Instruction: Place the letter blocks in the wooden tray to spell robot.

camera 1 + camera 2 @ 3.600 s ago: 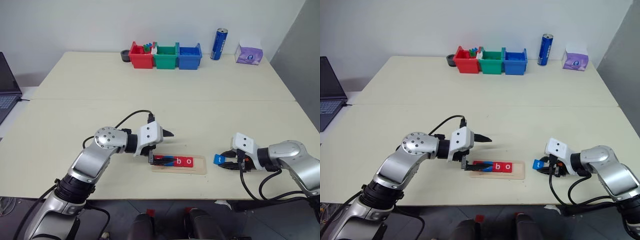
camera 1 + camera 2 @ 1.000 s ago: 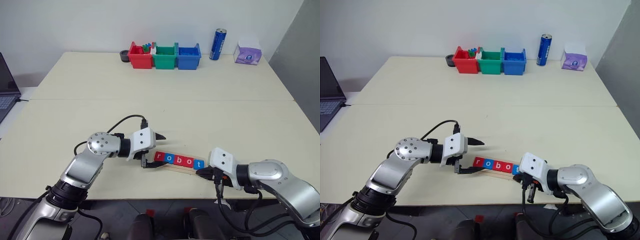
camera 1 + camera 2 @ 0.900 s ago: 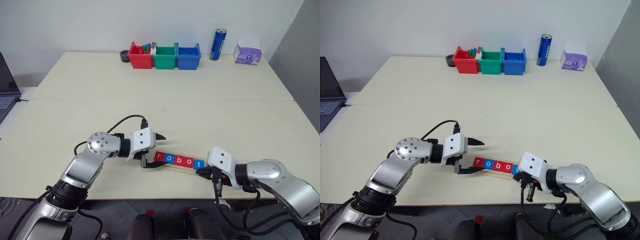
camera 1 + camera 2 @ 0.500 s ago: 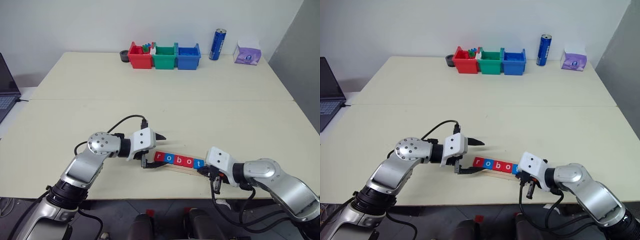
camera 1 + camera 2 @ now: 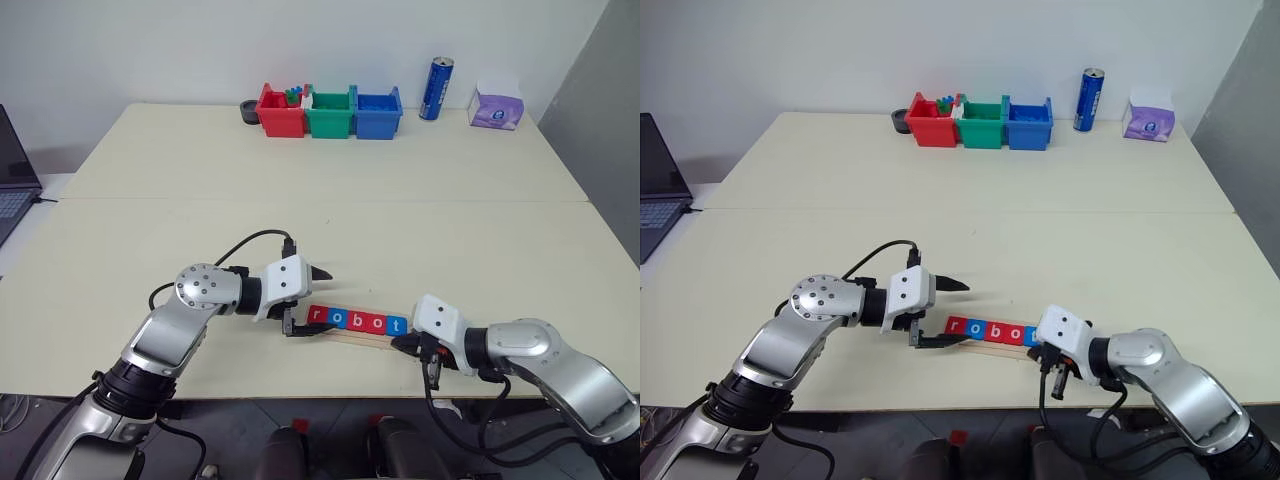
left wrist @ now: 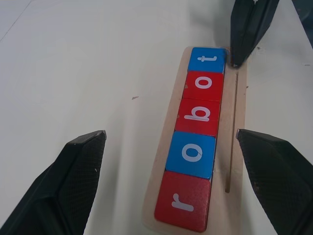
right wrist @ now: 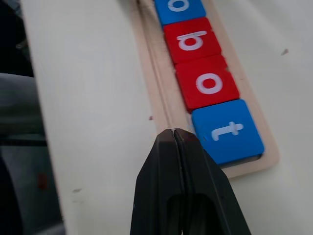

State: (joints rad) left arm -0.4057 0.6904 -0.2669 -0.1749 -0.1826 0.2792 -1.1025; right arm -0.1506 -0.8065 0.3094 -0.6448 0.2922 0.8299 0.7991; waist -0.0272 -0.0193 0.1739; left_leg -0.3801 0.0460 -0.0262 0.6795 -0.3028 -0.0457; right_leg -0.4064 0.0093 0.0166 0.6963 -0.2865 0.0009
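Blocks (image 6: 195, 142) — R claw (image 7: 175, 133) closed, empty

head stereo overhead, wrists near wooden tray (image 6: 234, 122)

five flat square letter blocks (image 6: 194, 135) lie side by side in the pale wooden tray (image 6: 235, 122) near the table's front edge, reading r, o, b, o, t from left to right. the r, b and second o are red; the first o and the t are blue.
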